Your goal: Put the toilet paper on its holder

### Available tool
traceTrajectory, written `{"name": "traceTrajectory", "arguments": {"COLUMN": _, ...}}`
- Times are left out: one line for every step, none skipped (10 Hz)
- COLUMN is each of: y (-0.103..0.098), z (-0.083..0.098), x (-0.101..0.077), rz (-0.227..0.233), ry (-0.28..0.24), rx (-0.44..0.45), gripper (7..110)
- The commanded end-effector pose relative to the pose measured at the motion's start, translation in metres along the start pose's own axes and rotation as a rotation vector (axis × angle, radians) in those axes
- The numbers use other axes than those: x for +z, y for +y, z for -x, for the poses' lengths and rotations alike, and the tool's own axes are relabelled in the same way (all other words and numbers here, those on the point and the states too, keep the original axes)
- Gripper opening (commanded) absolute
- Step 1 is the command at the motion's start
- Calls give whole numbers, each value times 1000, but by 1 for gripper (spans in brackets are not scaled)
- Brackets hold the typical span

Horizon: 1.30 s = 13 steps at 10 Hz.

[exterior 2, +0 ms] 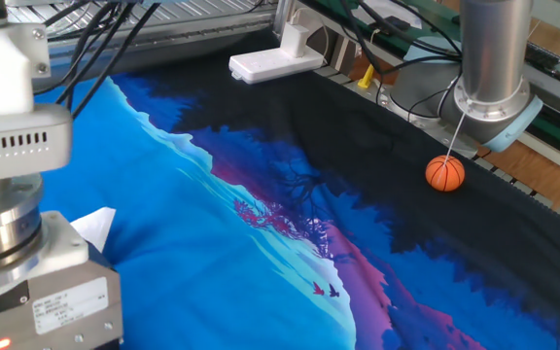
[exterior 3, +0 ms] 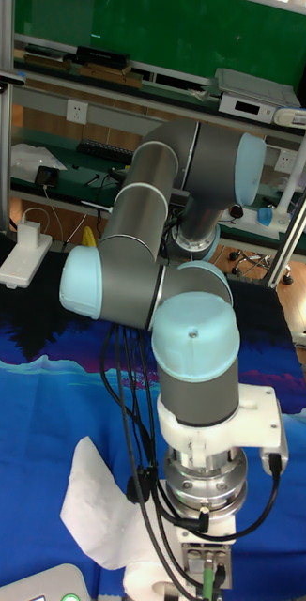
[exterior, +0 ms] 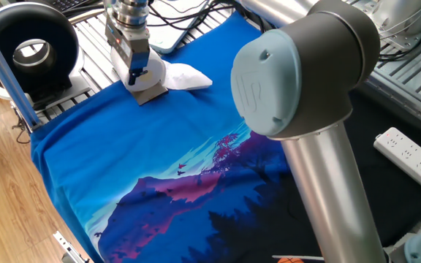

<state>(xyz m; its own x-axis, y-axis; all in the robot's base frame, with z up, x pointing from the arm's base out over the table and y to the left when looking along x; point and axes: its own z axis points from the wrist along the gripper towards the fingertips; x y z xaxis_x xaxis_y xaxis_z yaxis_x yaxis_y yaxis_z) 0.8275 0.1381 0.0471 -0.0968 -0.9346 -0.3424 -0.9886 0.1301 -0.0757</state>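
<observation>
The toilet paper (exterior: pixel 158 70) is a white roll midway along the far left edge of the blue cloth, with its loose sheet (exterior: pixel 188 75) trailing to the right. My gripper (exterior: pixel 136 73) comes straight down and is shut on the roll. Just under the roll a small grey metal plate, the holder (exterior: pixel 149 93), lies on the cloth; its arm is hidden. In the other fixed view only a corner of the loose sheet (exterior 2: pixel 96 226) shows beside the wrist. The tall fixed view shows the crumpled paper (exterior 3: pixel 99 512) left of the wrist, and the fingers are hidden.
A black ring-shaped device (exterior: pixel 31 45) stands left of the cloth, past a metal post. A white power strip (exterior: pixel 414 156) lies at the right. A small orange ball (exterior 2: pixel 445 173) rests by the arm's base (exterior 2: pixel 494 92). The arm's big elbow (exterior: pixel 298 66) blocks the middle.
</observation>
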Motion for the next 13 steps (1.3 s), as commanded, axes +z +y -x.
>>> {"name": "traceTrajectory", "arguments": {"y": 0, "z": 24, "x": -2, "rz": 5, "ry": -94, "rx": 22, "gripper": 110}}
{"name": "traceTrajectory", "arguments": {"y": 0, "z": 36, "x": -5, "rz": 0, "ry": -146, "rx": 15, "gripper": 110}}
{"name": "traceTrajectory", "arguments": {"y": -4, "z": 53, "x": -9, "rz": -19, "ry": -216, "rx": 3, "gripper": 110}}
{"name": "traceTrajectory", "arguments": {"y": -6, "z": 64, "x": -13, "rz": -34, "ry": -261, "rx": 3, "gripper": 110}}
{"name": "traceTrajectory", "arguments": {"y": -6, "z": 78, "x": -17, "rz": -39, "ry": -316, "rx": 8, "gripper": 110}}
{"name": "traceTrajectory", "arguments": {"y": -6, "z": 99, "x": -25, "rz": -44, "ry": -401, "rx": 19, "gripper": 110}}
{"name": "traceTrajectory", "arguments": {"y": -7, "z": 116, "x": -36, "rz": -53, "ry": -480, "rx": 40, "gripper": 110}}
{"name": "traceTrajectory", "arguments": {"y": -5, "z": 134, "x": -48, "rz": -48, "ry": -561, "rx": 73, "gripper": 110}}
{"name": "traceTrajectory", "arguments": {"y": 4, "z": 150, "x": -65, "rz": -12, "ry": -650, "rx": 117, "gripper": 110}}
{"name": "traceTrajectory", "arguments": {"y": 23, "z": 155, "x": -76, "rz": 67, "ry": -681, "rx": 155, "gripper": 110}}
{"name": "traceTrajectory", "arguments": {"y": 66, "z": 155, "x": -84, "rz": 240, "ry": -672, "rx": 192, "gripper": 110}}
{"name": "traceTrajectory", "arguments": {"y": 85, "z": 151, "x": -85, "rz": 322, "ry": -639, "rx": 209, "gripper": 110}}
{"name": "traceTrajectory", "arguments": {"y": 85, "z": 144, "x": -80, "rz": 338, "ry": -613, "rx": 199, "gripper": 110}}
